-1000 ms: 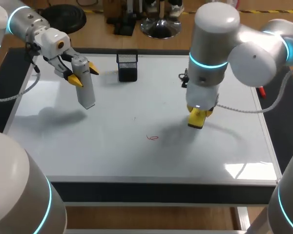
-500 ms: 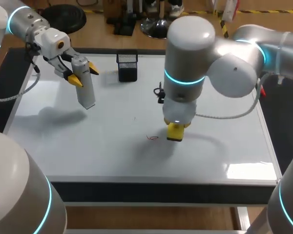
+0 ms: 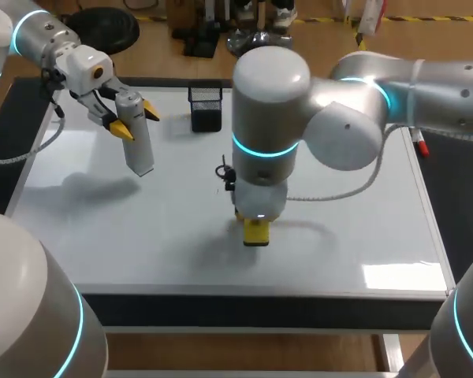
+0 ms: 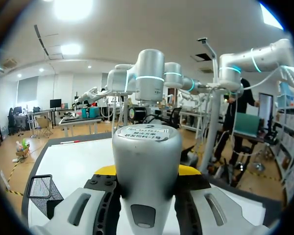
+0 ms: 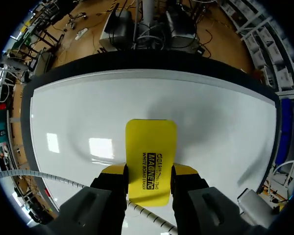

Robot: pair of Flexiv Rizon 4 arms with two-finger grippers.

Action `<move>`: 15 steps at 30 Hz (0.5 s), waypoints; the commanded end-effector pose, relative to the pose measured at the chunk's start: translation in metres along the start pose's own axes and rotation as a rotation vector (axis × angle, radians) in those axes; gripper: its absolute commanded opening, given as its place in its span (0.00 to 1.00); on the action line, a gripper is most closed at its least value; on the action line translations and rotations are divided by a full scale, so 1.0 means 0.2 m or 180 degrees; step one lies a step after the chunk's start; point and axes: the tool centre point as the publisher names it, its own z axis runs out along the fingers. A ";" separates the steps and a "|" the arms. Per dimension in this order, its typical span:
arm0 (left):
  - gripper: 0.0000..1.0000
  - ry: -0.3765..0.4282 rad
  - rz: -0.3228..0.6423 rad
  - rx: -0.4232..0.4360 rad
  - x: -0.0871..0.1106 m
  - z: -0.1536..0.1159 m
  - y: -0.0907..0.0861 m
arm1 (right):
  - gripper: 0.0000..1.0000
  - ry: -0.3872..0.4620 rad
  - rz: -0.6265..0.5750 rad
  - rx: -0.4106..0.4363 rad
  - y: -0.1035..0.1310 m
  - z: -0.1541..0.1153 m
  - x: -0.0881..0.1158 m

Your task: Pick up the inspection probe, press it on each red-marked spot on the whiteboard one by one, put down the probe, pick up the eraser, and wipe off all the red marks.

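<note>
My left gripper hangs above the back left of the whiteboard, shut on the grey inspection probe, which points down. In the left wrist view the probe fills the space between the fingers of that gripper. My right arm reaches over the board's middle. Its gripper is shut on the yellow eraser, which is down at the board's surface. The right wrist view shows the eraser held flat to the board by the gripper. No red mark shows in any view.
A black mesh holder stands at the back middle of the board, also seen beside the probe. A red marker lies by the right edge. The board's black frame runs along the front.
My right arm has swept left across the board with the eraser, onto the spot where a small red mark showed; that mark is no longer visible. The left arm has kept still.
</note>
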 end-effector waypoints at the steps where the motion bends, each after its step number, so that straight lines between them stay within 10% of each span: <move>1: 0.00 0.0007 0.0003 -0.0001 0.00 0.00 0.00 | 0.00 0.0082 -0.0024 0.0008 -0.01 0.04 -0.08; 15: 0.00 0.0007 0.0003 -0.0001 0.00 0.00 0.00 | 0.00 0.0056 -0.0070 0.0060 -0.08 0.08 -0.16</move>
